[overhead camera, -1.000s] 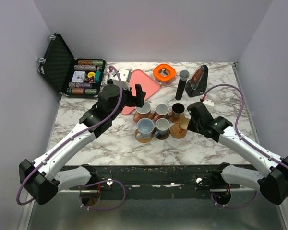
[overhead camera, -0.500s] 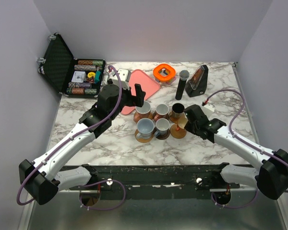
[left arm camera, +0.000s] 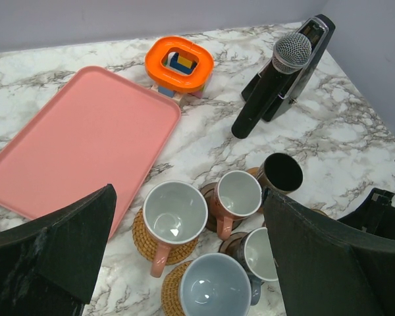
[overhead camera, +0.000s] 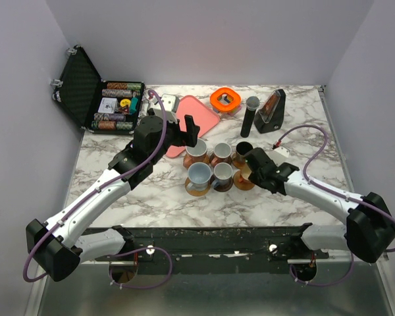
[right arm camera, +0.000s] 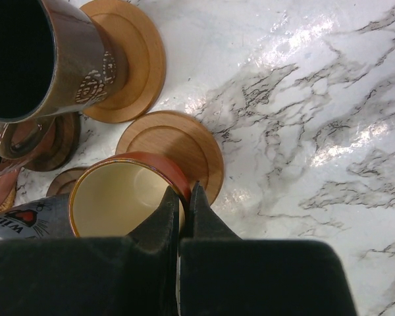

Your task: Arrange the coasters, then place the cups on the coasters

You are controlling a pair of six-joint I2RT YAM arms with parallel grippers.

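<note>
My right gripper [right arm camera: 185, 197] is shut on the rim of the small copper-orange cup [right arm camera: 118, 197], one finger inside its cream bowl. The cup overlaps the near-left edge of a bare tan coaster [right arm camera: 184, 145]; I cannot tell whether they touch. A black cup [right arm camera: 26, 59] stands on another tan coaster [right arm camera: 141, 59]. In the left wrist view a pink cup [left arm camera: 174, 214] sits on a woven coaster [left arm camera: 141, 237]. A smaller pink cup [left arm camera: 239, 194], a pale blue cup [left arm camera: 214, 289] and a grey cup [left arm camera: 260, 253] sit beside it. My left gripper [overhead camera: 189, 130] hangs open above them.
A pink tray [overhead camera: 196, 118] lies behind the cups. An orange ring [overhead camera: 224, 99], a microphone [overhead camera: 250, 115] and a black stand [overhead camera: 271, 112] are at the back. An open black case [overhead camera: 85, 82] with poker chips sits at the far left.
My right gripper has lowered the copper-orange cup towards the bare coaster. The left arm has not moved.
</note>
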